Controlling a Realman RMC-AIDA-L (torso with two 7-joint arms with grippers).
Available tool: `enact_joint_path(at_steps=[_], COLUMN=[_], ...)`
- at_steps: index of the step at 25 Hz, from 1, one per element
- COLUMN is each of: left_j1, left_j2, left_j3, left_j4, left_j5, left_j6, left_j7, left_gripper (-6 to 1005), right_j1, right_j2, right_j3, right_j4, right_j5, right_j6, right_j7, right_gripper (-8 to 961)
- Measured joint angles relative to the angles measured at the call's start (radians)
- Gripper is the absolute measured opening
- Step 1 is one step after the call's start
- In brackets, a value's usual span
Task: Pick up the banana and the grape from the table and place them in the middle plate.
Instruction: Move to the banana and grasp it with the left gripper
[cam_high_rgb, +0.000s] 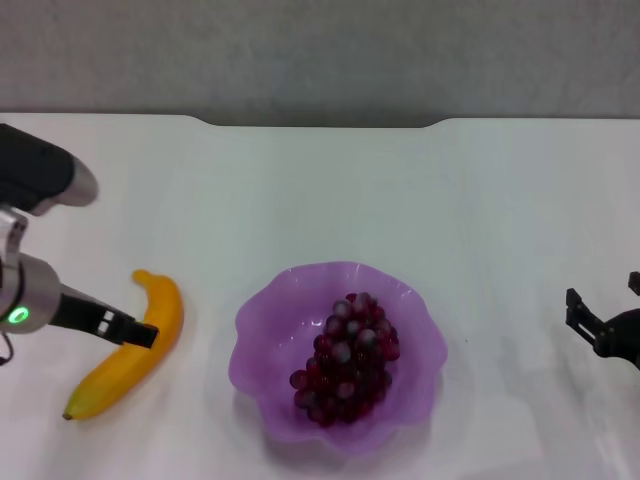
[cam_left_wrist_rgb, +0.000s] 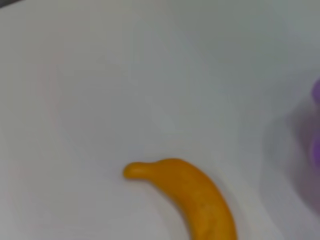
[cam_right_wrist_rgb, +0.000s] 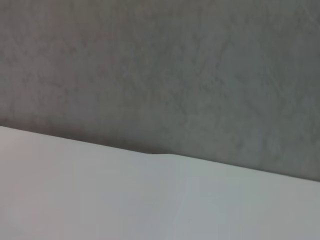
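Table (cam_high_rgb: 330, 190): white top, shallow notch in the far edge; a grey wall behind it, seen also in the right wrist view.

Middle plate (cam_high_rgb: 262, 322): translucent purple dish with scalloped rim, resting near the front centre of the table.

Grape (cam_high_rgb: 345, 360): dark red-purple bunch, lying inside the middle plate, slightly right of its centre, running from the far side toward the near side.

Banana (cam_high_rgb: 130, 350): yellow-orange, curved, lying flat on the table to the left of the middle plate and apart from it. Stem end points away from the robot; dark tip lies toward the front left. Left wrist view shows the stem end and upper half on bare white surface.

Left gripper (cam_high_rgb: 135, 331): reaches in from the left edge at the banana's middle. A dark finger hangs above the fruit; whether the fingers are spread or pinching cannot be told.

Right gripper (cam_high_rgb: 600, 315): at the right edge, above the table, well apart from the plate. Fingers spread, holding nothing.
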Motion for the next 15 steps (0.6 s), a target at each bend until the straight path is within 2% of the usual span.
enact_joint_path(at_steps=[5, 9, 15], left_j1=[-0.031, -0.083, -0.125], left_j2=[-0.002, -0.002, -0.004], left_j3=[0.031, 0.066, 0.086], left_j4=[0.036, 0.108, 0.205], left_j5=[0.000, 0.000, 0.017], left_j6=[0.010, 0.034, 0.111], left_j7=[-0.023, -0.038, -0.064], left_gripper=[838, 833, 826], right_j1=[0.000, 0.000, 0.000], right_j2=[0.000, 0.001, 0.001], right_j3=[-0.002, -0.002, -0.002], right_j4=[0.007, 0.008, 0.009], right_j5=[0.000, 0.001, 0.000], right_j6=[0.004, 0.005, 0.005], right_j7=[-0.013, -0.015, -0.015], right_gripper=[877, 878, 878])
